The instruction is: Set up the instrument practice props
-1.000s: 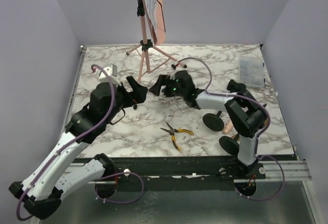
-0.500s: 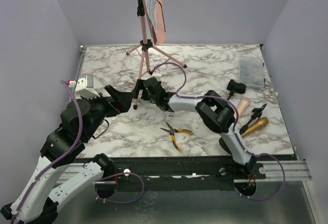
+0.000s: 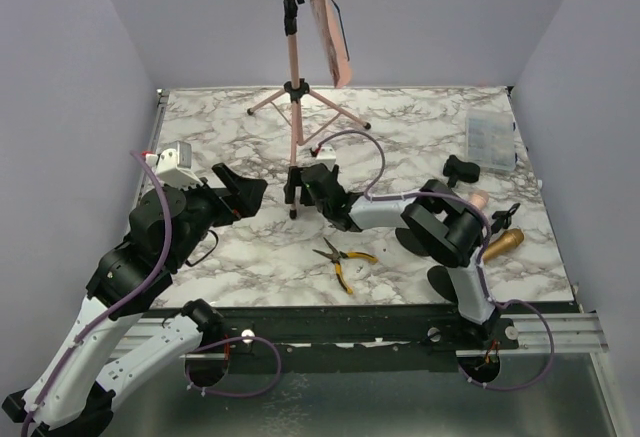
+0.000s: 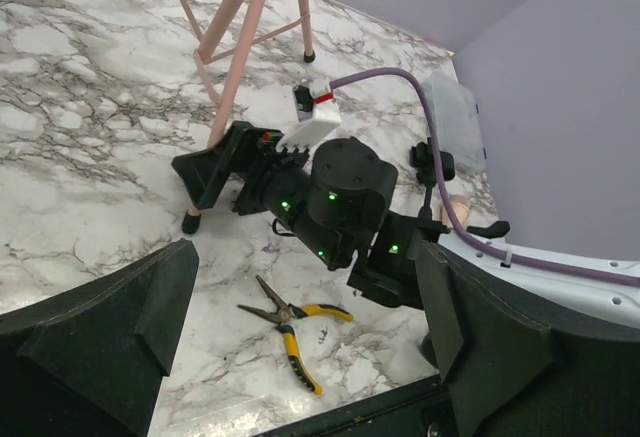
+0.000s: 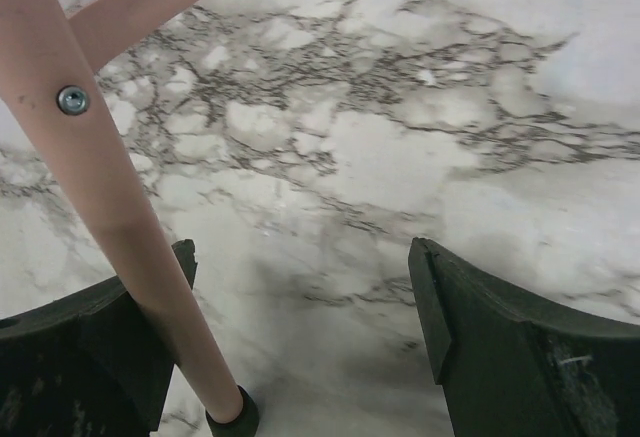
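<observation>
The pink tripod music rack [image 3: 293, 87] stands at mid-table, its perforated desk [image 3: 328, 17] turned edge-on; the sheet-music pages are hidden. My right gripper [image 3: 297, 187] is open low around the rack's front leg [image 5: 110, 227], which rests against its left finger [image 5: 150, 357] just above the black foot. My left gripper [image 3: 243, 185] is open and empty, hovering left of that leg. The gold microphone [image 3: 503, 244] and pink microphone [image 3: 480, 199] lie at the right. A black round base [image 3: 446, 280] sits at the near right, another black holder part [image 3: 460, 169] farther back.
Yellow-handled pliers [image 3: 343, 257] lie near the front edge, also in the left wrist view [image 4: 290, 322]. A clear compartment box [image 3: 490, 142] sits at the back right. The rack's two rear legs [image 3: 330, 112] spread toward the back wall.
The music rack has shifted right and its desk has turned edge-on. My right arm has drawn back right with the front leg. My left arm has barely moved.
</observation>
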Available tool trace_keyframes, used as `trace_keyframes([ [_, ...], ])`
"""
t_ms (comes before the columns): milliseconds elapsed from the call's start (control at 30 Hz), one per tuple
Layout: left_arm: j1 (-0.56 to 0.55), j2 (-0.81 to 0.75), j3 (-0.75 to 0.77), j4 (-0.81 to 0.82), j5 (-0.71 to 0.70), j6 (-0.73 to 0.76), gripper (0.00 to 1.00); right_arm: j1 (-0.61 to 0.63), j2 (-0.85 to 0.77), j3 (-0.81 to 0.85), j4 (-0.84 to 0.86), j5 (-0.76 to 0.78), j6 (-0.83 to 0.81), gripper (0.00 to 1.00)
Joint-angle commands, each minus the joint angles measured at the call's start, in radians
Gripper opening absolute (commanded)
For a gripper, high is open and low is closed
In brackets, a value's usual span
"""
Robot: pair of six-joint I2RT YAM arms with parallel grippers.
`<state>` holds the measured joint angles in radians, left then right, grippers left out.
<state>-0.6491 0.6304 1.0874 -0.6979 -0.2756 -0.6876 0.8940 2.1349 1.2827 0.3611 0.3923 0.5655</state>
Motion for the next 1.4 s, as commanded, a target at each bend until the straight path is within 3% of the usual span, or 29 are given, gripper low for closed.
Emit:
trace_keyframes([
  [0,0.003,0.003,-0.015,0.018,0.033,-0.016,0.99,-0.067,-0.08,-0.158,-0.033,0.042,-0.092,0.9],
  [367,0.003,0.036,-0.036,0.06,0.093,-0.04,0.99,-0.282,-0.212,-0.404,0.147,-0.228,-0.291,0.83],
  [700,0.004,0.035,-0.043,0.061,0.098,-0.047,0.99,-0.453,-0.282,-0.418,0.078,-0.23,-0.288,0.84],
  [1133,0.003,0.033,-0.069,0.075,0.113,-0.056,0.99,-0.564,-0.369,-0.459,-0.016,-0.187,-0.245,0.91],
  [1367,0.003,0.032,-0.075,0.083,0.118,-0.062,0.99,-0.589,-0.414,-0.472,-0.028,-0.242,-0.281,0.94],
])
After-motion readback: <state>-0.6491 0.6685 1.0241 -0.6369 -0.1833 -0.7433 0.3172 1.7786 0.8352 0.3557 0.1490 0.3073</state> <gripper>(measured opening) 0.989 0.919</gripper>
